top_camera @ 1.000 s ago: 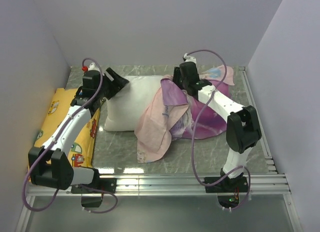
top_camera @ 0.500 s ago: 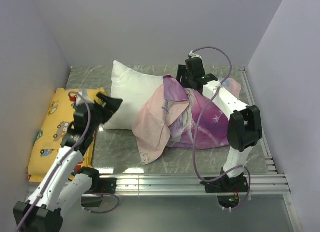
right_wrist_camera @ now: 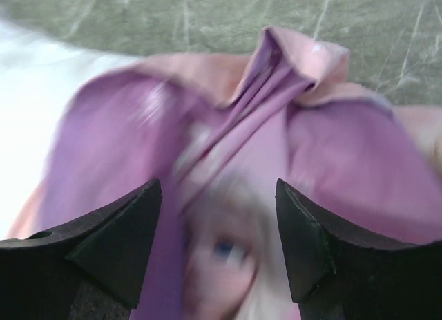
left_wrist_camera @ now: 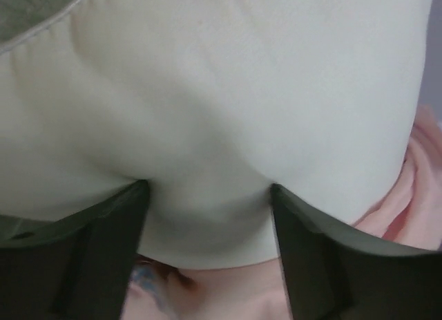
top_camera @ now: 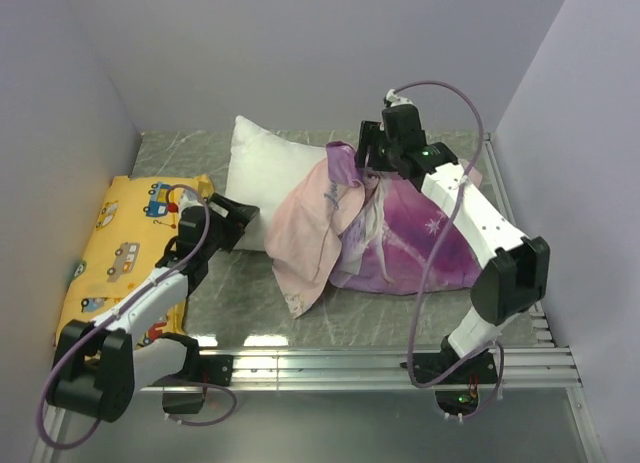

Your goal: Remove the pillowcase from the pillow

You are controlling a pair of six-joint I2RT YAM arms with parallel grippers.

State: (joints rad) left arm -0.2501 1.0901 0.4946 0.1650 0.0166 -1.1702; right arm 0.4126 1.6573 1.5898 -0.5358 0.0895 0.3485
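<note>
The white pillow lies at the back middle, its right part inside the purple-pink pillowcase. The case's pale pink inside hangs folded back over the pillow's middle. My left gripper is open at the pillow's near left corner. In the left wrist view the pillow bulges between the open jaws of my left gripper, with pink fabric below. My right gripper is open just above the bunched top of the case. The right wrist view shows it over the blurred princess print.
A yellow cushion printed with vehicles lies flat at the left, partly under my left arm. Pale walls close in the left, back and right. Metal rails run along the near edge. Grey marble tabletop shows in front of the pillow.
My left arm has swung from the pillow's far left end back to its near left corner. My right gripper has moved back and right, and the pillow and case have shifted right and up.
</note>
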